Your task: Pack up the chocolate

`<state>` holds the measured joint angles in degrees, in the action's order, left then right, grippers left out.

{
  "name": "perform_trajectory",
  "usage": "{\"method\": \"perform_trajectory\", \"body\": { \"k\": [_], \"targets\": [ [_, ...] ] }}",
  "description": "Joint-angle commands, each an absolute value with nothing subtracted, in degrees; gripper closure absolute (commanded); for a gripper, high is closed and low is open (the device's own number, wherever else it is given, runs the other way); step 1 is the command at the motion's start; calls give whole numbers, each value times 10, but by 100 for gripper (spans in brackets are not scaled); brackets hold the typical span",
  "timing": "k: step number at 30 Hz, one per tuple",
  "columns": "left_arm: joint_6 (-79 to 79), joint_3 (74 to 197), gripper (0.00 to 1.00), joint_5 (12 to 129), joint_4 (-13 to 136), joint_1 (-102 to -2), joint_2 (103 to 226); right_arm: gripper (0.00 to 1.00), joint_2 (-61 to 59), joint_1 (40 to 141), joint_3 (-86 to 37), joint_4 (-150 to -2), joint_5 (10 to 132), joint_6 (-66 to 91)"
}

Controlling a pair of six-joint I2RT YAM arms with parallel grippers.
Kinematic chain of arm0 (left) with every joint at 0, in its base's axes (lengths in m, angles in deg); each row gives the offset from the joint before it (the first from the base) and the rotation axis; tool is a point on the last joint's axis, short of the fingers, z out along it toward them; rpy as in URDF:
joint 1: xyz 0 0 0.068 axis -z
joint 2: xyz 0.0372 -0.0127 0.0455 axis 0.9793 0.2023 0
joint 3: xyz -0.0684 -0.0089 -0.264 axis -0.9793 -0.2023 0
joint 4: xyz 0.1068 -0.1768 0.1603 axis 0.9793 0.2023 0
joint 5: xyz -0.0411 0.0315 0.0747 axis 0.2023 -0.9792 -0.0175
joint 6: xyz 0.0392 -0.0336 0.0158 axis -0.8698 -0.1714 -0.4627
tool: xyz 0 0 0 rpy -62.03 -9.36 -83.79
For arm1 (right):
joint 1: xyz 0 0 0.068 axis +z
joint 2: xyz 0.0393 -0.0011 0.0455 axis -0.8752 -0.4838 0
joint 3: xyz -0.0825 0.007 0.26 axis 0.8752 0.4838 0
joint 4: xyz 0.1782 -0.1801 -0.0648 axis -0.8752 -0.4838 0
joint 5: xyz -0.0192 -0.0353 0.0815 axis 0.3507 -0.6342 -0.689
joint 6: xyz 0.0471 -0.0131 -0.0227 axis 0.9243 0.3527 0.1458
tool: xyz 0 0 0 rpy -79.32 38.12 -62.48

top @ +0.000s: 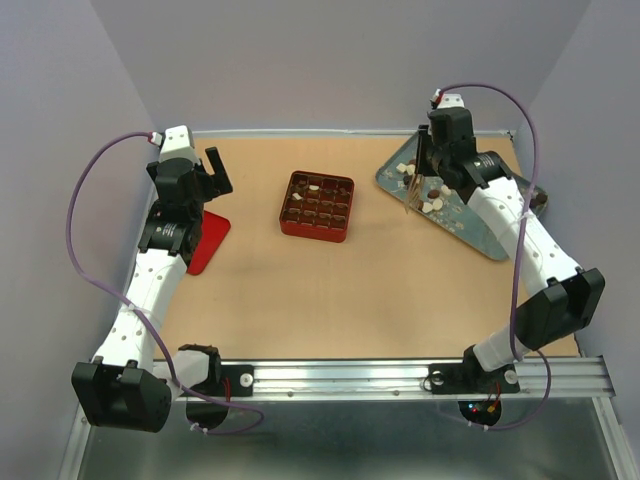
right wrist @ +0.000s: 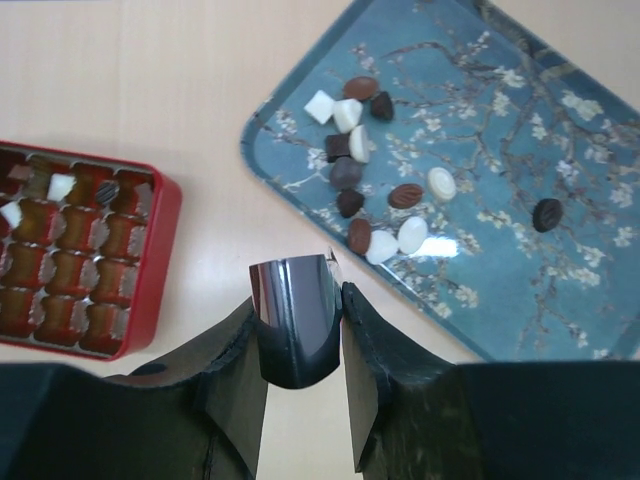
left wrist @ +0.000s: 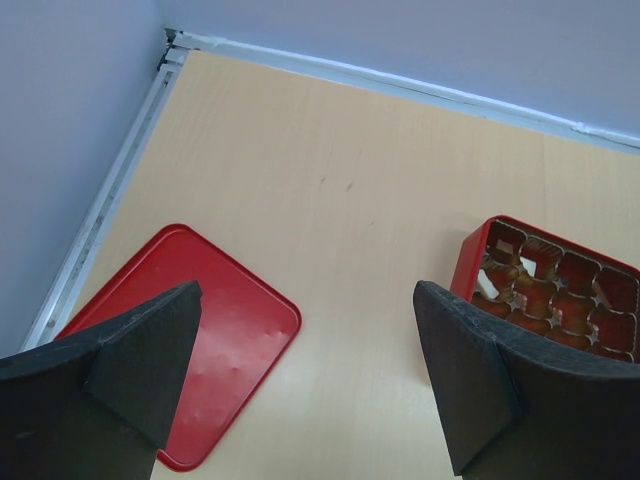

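Right jaws: the right gripper (right wrist: 297,300) is clamped on the metal tongs (right wrist: 295,340), its dark fingers (right wrist: 235,360) pressed against both sides of the shiny curved steel.
Tongs: from above they hang down from that gripper over the near-left edge of the tray (right wrist: 520,240). I cannot tell whether their tips touch anything.
Left jaws: the left gripper (left wrist: 305,300) stands wide apart, with nothing between its foam pads (left wrist: 150,350) (only bare table and part of the red lid show in the gap).
Left gripper's place: up off the table (top: 330,300) at the far left. The red lid (left wrist: 220,350) lies flat beneath and to its left, and the red box (left wrist: 470,265) is off to its right.
Chocolate: most of the chocolate (right wrist: 348,173) lies loose on the blue flowered tray. It is a cluster of dark, reddish and cream pieces toward the tray's left end, with one dark piece apart further right.
Chocolate in the box: a few pieces already sit in cells along the far row of the gridded red box. Two are cream and one is dark and striped, while the cells nearer the arms look bare.
Box and tray: they sit near each other but apart, box mid-table, tray at the far right.
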<state>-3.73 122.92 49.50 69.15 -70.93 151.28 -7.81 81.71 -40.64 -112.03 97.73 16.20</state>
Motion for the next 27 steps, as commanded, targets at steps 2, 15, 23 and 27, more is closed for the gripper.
{"method": "perform_trajectory", "body": {
  "k": [2, 15, 23, 27],
  "targets": [
    [-40, 1230, 1, 496, 671, -712, 1498, 63, -69, 798, -405, -1095, 1032, 133],
    [-41, 1229, 1, 494, 669, -712, 1498, 64, -88, 742, -375, -1033, 1018, 120],
    [-40, 1231, 1, 497, 669, -712, 1503, 64, -97, 715, -365, -1007, 1014, 113],
    [-41, 1231, 1, 497, 669, -712, 1507, 64, -109, 700, -363, -987, 1011, 108]
  ]
}}
